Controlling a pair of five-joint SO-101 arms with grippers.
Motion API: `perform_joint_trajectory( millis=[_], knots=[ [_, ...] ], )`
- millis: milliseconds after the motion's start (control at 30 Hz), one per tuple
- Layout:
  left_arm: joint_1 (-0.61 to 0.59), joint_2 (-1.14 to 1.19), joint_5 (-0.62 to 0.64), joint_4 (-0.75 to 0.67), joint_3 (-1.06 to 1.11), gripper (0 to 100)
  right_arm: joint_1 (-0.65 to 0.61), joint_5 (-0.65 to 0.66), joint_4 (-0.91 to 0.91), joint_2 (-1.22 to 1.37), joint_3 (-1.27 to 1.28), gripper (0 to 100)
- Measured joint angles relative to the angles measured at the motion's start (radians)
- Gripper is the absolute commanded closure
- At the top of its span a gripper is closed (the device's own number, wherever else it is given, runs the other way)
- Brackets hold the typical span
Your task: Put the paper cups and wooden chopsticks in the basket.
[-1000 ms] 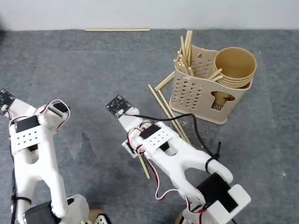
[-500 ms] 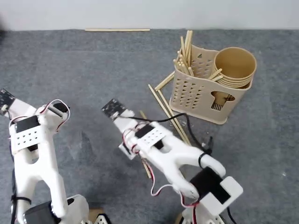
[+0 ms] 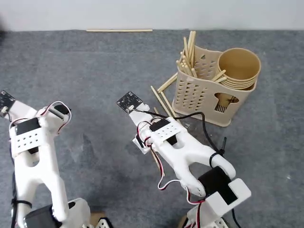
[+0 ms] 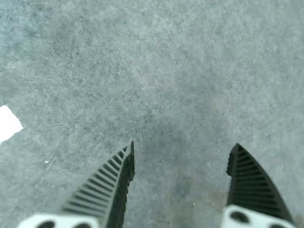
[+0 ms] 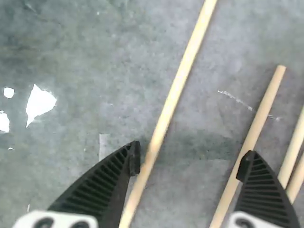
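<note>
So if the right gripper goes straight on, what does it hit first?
Probably the two chopsticks lying between the open jaws of the right gripper, the longer one, beside one jaw, first; depth is unclear.

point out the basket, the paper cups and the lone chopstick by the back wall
basket (image 3: pixel 194 95), high view, perforated front wall
paper cups (image 3: pixel 240 64), high view, inside of the top cup
lone chopstick (image 3: pixel 118 30), high view, middle of its shaft

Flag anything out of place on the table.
One chopstick lies alone at the mat's far edge, well away from the basket. More chopsticks lie loose beside the basket, under the open right gripper. White flecks dot the mat there.
</note>
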Motion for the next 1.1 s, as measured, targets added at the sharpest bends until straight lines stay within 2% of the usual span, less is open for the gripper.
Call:
perform_joint_trajectory(
  millis=[333, 567, 733, 967, 1100],
  knots=[
    [0.0, 0.0, 0.0, 0.0, 0.0, 70, 0.077, 0.0, 0.06, -0.06, 0.003, 66.7],
    [0.0, 0.0, 0.0, 0.0, 0.0, 70, 0.048, 0.0, 0.058, -0.003, 0.002, 66.9],
    [0.0, 0.0, 0.0, 0.0, 0.0, 70, 0.008, -0.097, 0.08, 0.018, -0.038, 66.9],
    [0.0, 0.0, 0.0, 0.0, 0.0, 70, -0.012, -0.23, 0.242, 0.018, -0.166, 66.9],
    [0.0, 0.0, 0.0, 0.0, 0.0, 70, -0.015, -0.258, 0.302, 0.018, -0.212, 66.9]
  ],
)
